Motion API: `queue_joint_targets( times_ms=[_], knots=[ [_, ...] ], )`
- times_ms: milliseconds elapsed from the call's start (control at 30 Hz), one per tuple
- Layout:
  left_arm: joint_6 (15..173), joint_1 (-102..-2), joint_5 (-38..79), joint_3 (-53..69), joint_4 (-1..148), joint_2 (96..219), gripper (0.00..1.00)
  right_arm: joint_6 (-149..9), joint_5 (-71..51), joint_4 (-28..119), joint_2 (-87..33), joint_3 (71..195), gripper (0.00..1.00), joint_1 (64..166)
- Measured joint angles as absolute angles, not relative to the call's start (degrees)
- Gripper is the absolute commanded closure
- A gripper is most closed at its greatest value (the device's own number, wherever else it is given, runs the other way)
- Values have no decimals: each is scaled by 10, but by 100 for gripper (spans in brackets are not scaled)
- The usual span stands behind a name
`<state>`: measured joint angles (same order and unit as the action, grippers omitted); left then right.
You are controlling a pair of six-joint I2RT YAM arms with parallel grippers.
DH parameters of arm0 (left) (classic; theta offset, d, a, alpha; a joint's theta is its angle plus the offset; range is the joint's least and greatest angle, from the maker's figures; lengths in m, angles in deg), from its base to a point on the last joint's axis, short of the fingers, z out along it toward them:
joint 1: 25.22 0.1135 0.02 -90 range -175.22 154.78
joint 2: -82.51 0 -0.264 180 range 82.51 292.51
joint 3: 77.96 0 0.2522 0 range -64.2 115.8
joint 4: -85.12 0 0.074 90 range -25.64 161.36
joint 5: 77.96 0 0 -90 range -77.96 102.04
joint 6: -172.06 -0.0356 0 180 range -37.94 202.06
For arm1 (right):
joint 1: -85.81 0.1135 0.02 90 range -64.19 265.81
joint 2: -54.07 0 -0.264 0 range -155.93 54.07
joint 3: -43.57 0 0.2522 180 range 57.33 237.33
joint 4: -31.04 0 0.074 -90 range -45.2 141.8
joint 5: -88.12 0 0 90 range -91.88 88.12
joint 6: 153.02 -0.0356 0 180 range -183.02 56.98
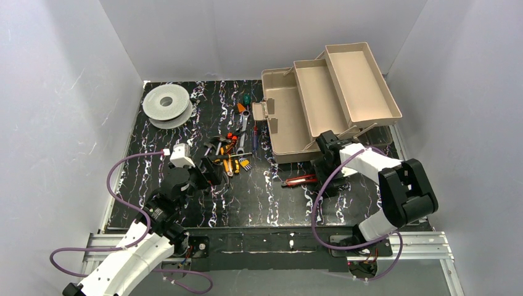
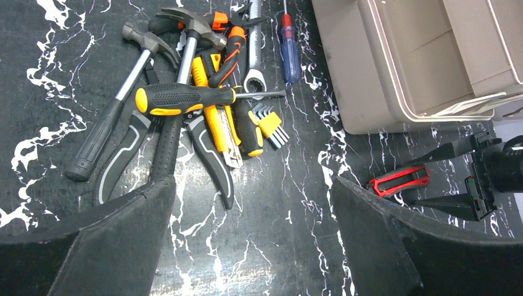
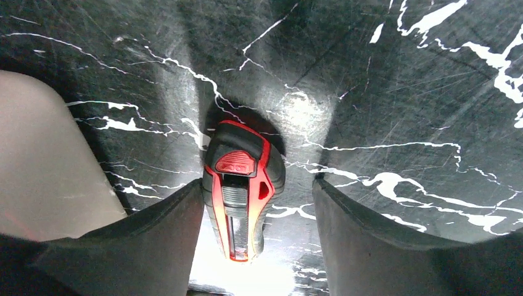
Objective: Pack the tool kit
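- Toolbox (image 1: 287,126) sits at the far right of the table (image 1: 259,197). Its lid is open and its trays (image 1: 358,77) are fanned out and back, so the base and both tiers can be loaded from above. All compartments look bare.
- Red tool (image 3: 240,185), probably a cutter, lies flat on the table by itself, just in front of the toolbox and well apart from the pile of tools (image 2: 210,117). Judgement: it's a good first pick, with nothing tangled on it and a short haul to the box.
- Right gripper (image 3: 256,191) is low over the red tool with its jaws apart, one finger on each side of the body. It straddles across the narrow width, so closing should pinch the flat sides. No clamp yet: there's a gap on one side, and the other finger looks at or near contact.
- Left gripper (image 2: 253,185) has its jaws spread wide and holds nothing. It hangs just short of the pile, facing it, likely staged for the next pick.
- The pile is crossed over itself, hammers (image 2: 132,55) under a screwdriver (image 2: 185,98), so single picks there will be harder.
- Packing has barely begun.
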<state>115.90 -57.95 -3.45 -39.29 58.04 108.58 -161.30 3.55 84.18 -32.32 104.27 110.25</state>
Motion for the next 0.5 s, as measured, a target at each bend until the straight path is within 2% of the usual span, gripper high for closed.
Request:
queue_joint_targets(
  times_ms=[133, 200, 300, 333, 500],
  knots=[
    [1157, -579, -37, -393, 574, 1082, 2, -1607, 21, 854, -336, 1051, 51, 1102],
    [1156, -579, -39, -393, 573, 1079, 2, -1608, 17, 854, -335, 1048, 74, 1102],
    [1155, -579, -38, -393, 573, 1079, 2, -1612, 18, 849, -316, 1032, 90, 1102],
    [1155, -579, -38, -393, 572, 1079, 2, -1615, 22, 849, -306, 1026, 99, 1102],
    [1155, -579, -36, -393, 571, 1079, 2, -1603, 48, 879, -256, 1013, 99, 1102]
  ],
)
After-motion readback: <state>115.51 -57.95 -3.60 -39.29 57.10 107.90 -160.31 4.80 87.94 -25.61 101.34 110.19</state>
